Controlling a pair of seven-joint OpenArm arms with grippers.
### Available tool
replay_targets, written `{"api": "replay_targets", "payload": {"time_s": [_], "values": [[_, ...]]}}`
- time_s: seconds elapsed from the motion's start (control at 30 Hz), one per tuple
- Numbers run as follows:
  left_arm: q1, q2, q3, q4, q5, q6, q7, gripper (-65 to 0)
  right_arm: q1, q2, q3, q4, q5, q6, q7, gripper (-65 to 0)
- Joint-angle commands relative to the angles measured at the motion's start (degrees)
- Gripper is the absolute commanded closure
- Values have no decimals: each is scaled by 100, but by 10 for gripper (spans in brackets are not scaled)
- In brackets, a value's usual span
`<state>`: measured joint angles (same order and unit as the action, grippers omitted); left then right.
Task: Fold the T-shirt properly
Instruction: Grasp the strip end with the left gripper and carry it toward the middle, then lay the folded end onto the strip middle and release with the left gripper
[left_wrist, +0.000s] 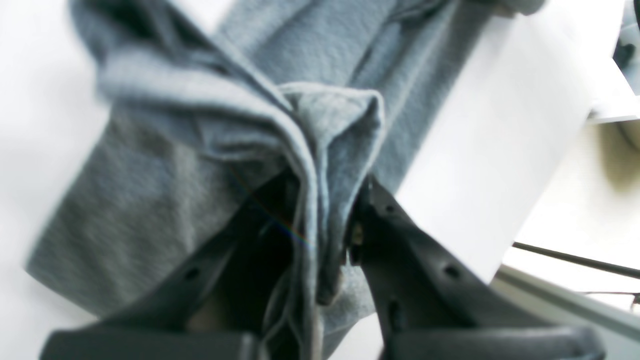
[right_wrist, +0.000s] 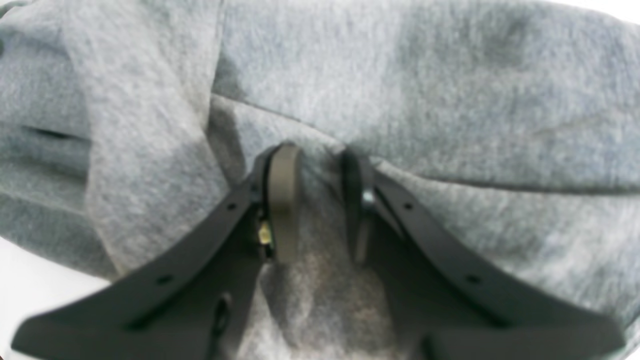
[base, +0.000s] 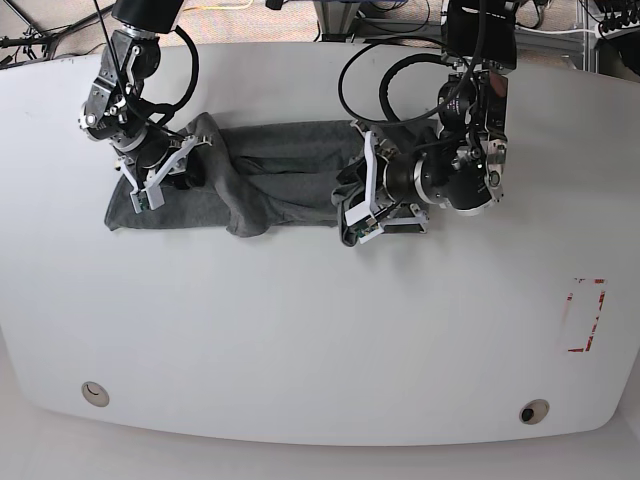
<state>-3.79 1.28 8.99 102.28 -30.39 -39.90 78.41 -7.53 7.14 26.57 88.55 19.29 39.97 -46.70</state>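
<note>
- Worktop (base: 300, 340): near half bare white; nothing there to snag the cloth.
- Shirt (base: 270, 180): far-left part of the worktop, bunched into a long band running left to right, rumpled, with a lump hanging toward the near side around the middle.
- Left gripper (left_wrist: 325, 220): at the band's right end, jaws pinched on a thick bunch of shirt edge (left_wrist: 325, 150), several layers in the bite.
- Right gripper (right_wrist: 315, 200): at the left end, jaws narrowly apart with a ridge of cloth (right_wrist: 320, 260) between them; looks like a grip on the shirt, though blur hides how firm.
- Step, my read: both ends held, so stretch and lay flat before folding.
- Do well: pull the ends apart evenly, keep both at the same height, lift enough to shake out the middle lump.
- Risk: left's bunched bite may carry extra layers, so the fold would come out crooked.
- Lower slowly and drag toward the near side to smooth it.
</note>
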Motion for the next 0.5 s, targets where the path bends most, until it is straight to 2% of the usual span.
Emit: {"api": "replay_targets", "payload": {"time_s": [0.0,0.2,0.27,0.37,0.47], "values": [[-100,70,81,80,-68,-10,-109,-43,1,20,3,46,-105,3,-161,-140],[-109,79,142,80,-60,-10,-109,-44,1,12,3,46,-105,3,-161,-140],[-109,193,142,80,-60,-10,-109,-50,1,12,3,46,-105,3,-161,-140],[-109,281,142,80,-60,-10,-101,-110,1,12,3,46,-105,3,-161,-140],[-109,299,142,80,-60,-10,-101,-207,1,12,3,46,-105,3,-161,-140]]}}
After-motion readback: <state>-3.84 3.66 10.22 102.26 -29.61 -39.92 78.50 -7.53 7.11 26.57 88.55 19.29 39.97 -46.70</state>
